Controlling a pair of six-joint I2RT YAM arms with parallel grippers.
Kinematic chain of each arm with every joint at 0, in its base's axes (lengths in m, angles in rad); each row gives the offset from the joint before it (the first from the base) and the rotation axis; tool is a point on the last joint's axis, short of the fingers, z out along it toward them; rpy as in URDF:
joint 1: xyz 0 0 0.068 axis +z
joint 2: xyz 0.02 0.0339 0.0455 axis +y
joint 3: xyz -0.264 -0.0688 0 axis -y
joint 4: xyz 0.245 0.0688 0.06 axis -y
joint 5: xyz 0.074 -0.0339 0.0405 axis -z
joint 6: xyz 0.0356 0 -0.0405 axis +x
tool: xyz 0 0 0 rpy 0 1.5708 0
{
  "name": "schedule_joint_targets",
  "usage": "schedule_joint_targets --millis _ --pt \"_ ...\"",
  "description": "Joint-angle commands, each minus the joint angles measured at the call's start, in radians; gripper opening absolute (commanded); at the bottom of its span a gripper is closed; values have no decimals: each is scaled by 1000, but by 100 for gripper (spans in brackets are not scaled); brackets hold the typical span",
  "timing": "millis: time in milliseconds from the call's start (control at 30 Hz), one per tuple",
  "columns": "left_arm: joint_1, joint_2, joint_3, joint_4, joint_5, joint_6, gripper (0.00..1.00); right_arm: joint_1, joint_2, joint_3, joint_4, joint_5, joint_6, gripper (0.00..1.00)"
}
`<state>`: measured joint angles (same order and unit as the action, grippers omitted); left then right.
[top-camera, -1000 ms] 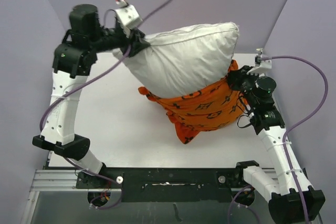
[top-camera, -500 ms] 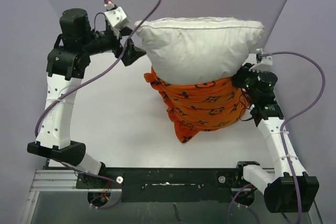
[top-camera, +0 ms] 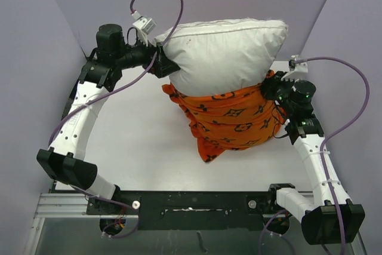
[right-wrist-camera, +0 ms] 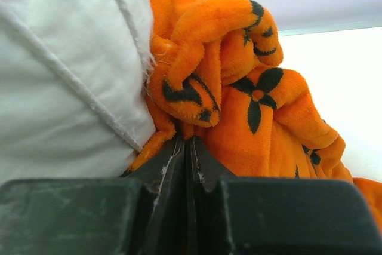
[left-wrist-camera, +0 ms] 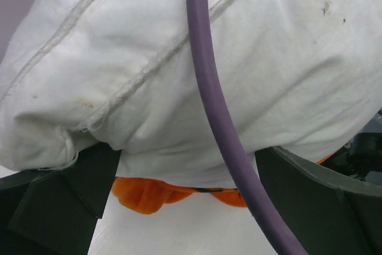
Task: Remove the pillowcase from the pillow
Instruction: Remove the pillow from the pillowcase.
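Left gripper (top-camera: 162, 64) is spread wide, jaws either side of the pillow (top-camera: 227, 52) at its left corner, not clamping it. Right gripper (top-camera: 270, 89) is pinched closed on the pillowcase (top-camera: 230, 123) rim on the right side. Pillow stands on end mid-table. Its upper half is bare white, and its lower half sits inside the bunched orange pillowcase, which rests on the table (top-camera: 137, 141). Roughly halfway, by my read: the cover is off the top part only. Left to do: grip the pillow, pull it up and out while the cover is held, and separate the two fully.
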<state>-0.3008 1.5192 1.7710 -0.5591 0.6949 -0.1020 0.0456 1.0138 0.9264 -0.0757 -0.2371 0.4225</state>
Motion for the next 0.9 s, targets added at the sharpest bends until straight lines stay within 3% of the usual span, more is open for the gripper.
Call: schedule_joint_targets --millis 0,67,100,133,267,400,533,600,700,733,767,800,867 --pt "-47 86 48 247 222 -251 80 2 16 -44 -150 -118 -12 0" --pt "-78 135 116 308 265 -279 24 3 26 -44 -117 -198 -2 0" --pt "-91 158 170 296 236 -263 7 7 30 -40 -106 -232 6 2" --pt "-97 179 217 293 192 -251 0 13 32 -34 -95 -260 9 3" --pt "-71 257 421 297 90 -262 0 49 44 4 -53 -318 56 6" --pt "-69 301 657 225 -22 -87 0 129 101 74 5 -300 105 7" --pt "-81 303 799 91 -114 87 0 156 204 234 -127 -163 70 22" --pt "-72 262 731 48 -118 119 0 92 238 278 -135 -178 94 25" --pt "-56 163 490 28 -84 140 4 5 262 316 -113 -229 126 24" --pt "-44 136 422 28 -41 138 24 4 266 326 -131 -226 105 24" --pt "-33 110 359 28 9 134 33 6 276 344 -154 -224 81 25" --pt "-28 86 302 32 32 132 32 11 279 349 -176 -224 63 28" --pt "-24 34 195 81 38 129 6 30 263 329 -188 -208 34 34"
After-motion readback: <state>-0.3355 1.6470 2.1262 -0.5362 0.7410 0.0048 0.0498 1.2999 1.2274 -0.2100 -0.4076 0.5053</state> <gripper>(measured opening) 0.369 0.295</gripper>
